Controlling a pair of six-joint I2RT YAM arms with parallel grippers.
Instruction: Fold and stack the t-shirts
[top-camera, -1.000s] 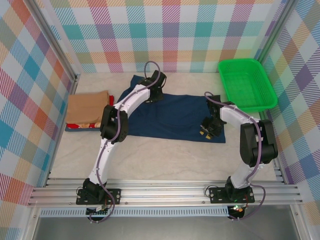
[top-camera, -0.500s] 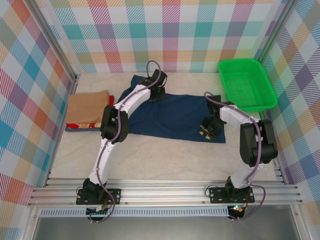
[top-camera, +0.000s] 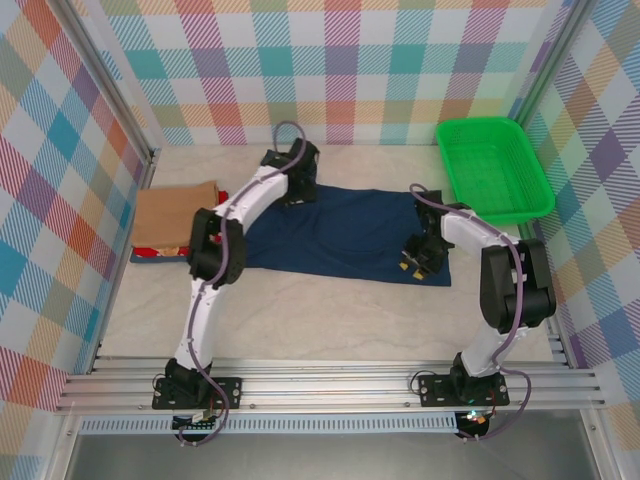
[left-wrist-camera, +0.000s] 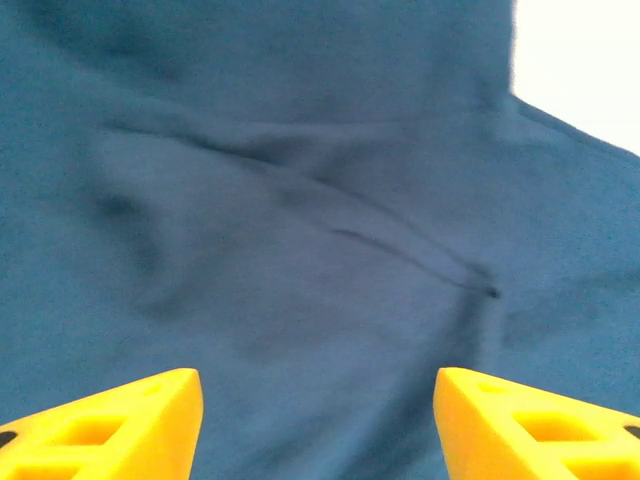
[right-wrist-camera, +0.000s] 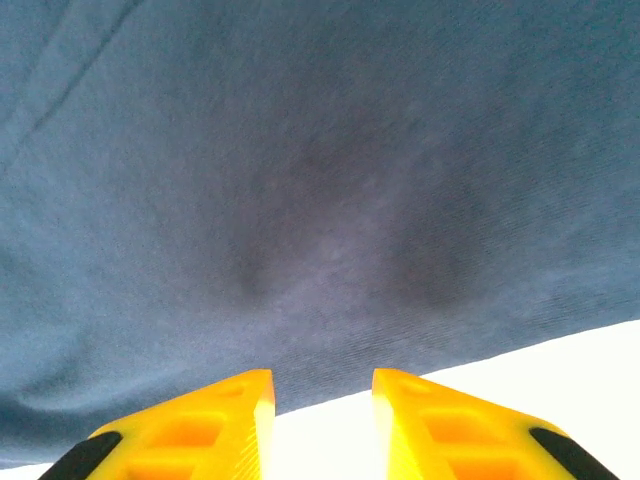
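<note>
A dark navy t-shirt (top-camera: 345, 235) lies spread flat across the middle of the table. My left gripper (top-camera: 296, 196) hovers over its far left part. In the left wrist view that gripper (left-wrist-camera: 318, 420) is open, its yellow fingertips (left-wrist-camera: 120, 425) wide apart with creased navy cloth (left-wrist-camera: 300, 220) below and nothing between them. My right gripper (top-camera: 408, 264) is at the shirt's near right corner. In the right wrist view it (right-wrist-camera: 322, 420) is open, bare table showing between its fingertips (right-wrist-camera: 220, 420) and the shirt's hem (right-wrist-camera: 330, 300) just ahead. A folded tan t-shirt (top-camera: 175, 213) tops a stack at the left, with red and blue edges (top-camera: 158, 253) under it.
A green plastic basket (top-camera: 492, 165) stands at the back right by the wall. Checked walls close in the table on three sides, and metal rails (top-camera: 330, 385) run along the near edge by the arm bases.
My left gripper has opened and let go of the navy shirt, and its arm has swung a little to the left. The right arm has barely moved.
</note>
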